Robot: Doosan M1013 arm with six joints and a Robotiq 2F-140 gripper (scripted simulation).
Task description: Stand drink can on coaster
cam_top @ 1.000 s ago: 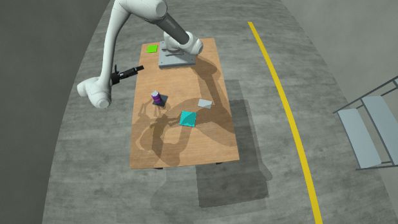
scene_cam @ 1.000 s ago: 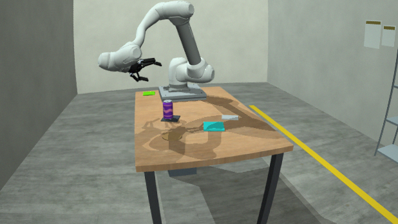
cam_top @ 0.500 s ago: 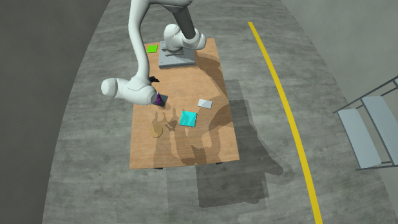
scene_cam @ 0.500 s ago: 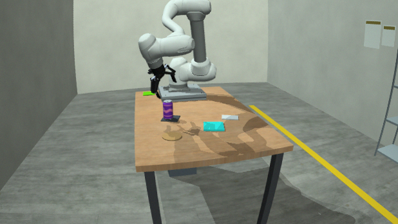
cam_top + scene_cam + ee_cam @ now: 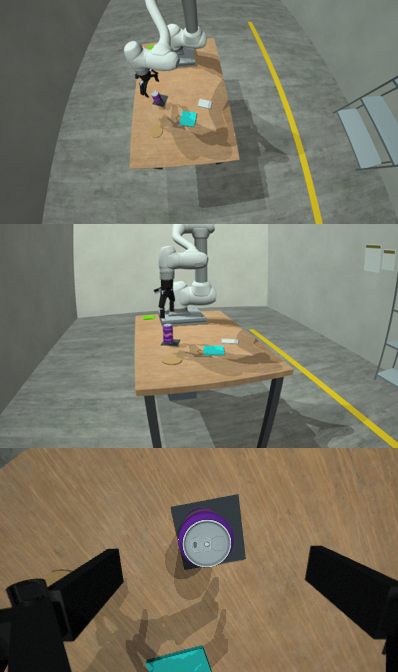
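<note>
Purple can upright on dark square coaster, cork coaster apart, open gripper above can

Wooden table carries coasters, pads, arm base

A glossy white arm with rounded joints, grey column link and black jaws.
</note>
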